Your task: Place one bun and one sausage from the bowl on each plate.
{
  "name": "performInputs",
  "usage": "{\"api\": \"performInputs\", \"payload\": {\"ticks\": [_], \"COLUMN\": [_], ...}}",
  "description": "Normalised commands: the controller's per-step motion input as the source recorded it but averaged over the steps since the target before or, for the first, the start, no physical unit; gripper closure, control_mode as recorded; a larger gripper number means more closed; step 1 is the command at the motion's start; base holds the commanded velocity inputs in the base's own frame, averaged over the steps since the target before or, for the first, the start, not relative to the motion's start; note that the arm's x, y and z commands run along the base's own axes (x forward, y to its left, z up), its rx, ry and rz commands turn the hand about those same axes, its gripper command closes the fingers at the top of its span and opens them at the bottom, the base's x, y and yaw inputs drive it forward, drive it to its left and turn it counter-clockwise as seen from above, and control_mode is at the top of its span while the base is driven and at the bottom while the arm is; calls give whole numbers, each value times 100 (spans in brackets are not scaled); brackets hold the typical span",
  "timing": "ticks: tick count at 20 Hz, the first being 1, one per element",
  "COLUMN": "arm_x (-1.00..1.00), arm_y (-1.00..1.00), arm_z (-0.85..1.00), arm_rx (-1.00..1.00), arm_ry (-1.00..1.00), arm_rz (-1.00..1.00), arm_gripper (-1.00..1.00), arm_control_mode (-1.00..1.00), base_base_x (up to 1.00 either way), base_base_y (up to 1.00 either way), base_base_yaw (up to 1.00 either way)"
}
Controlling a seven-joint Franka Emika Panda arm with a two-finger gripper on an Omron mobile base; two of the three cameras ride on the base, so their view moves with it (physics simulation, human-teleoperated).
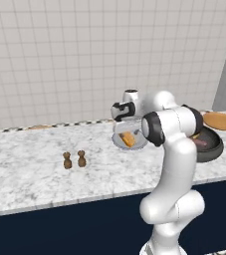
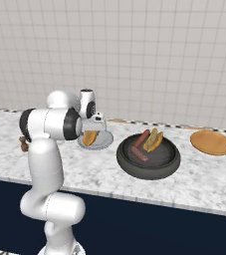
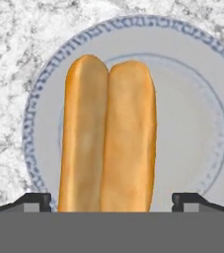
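Observation:
One bun (image 3: 108, 138) lies on the light grey plate (image 3: 192, 128), and my gripper (image 3: 111, 201) hangs open just over it, fingertips (image 3: 34, 200) clear of both its sides. From the base views, the gripper (image 1: 127, 125) is above that bun (image 1: 128, 139) on the plate (image 2: 103, 143). The dark bowl (image 2: 129, 164) to the right holds two sausages (image 2: 142, 138) (image 2: 138, 153) and a second bun (image 2: 155, 141). The orange-brown plate (image 2: 211, 142) sits bare further right.
Two small brown shakers (image 1: 67, 160) (image 1: 81, 158) stand on the marble counter left of the grey plate. The counter's front edge (image 1: 84, 199) runs close to the bowl (image 1: 211, 149). A tiled wall backs the counter.

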Motion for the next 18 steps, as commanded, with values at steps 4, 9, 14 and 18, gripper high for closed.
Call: {"api": "performInputs", "payload": {"ticks": [4,9,14,18], "arm_x": [-55,-95,-45,2], "arm_y": [-64,-100,-96,-83], "arm_z": [54,67,39,12], "arm_rx": [0,0,0,6], "arm_ry": [-4,0,0,0], "arm_rz": [0,5,3,4], "arm_gripper": [-100,-100,-100,-100], "arm_control_mode": [-100,-100,-100,-100], "base_base_x": [0,0,0,0], "base_base_y": [0,0,0,0], "base_base_yaw": [0,0,0,0]}}
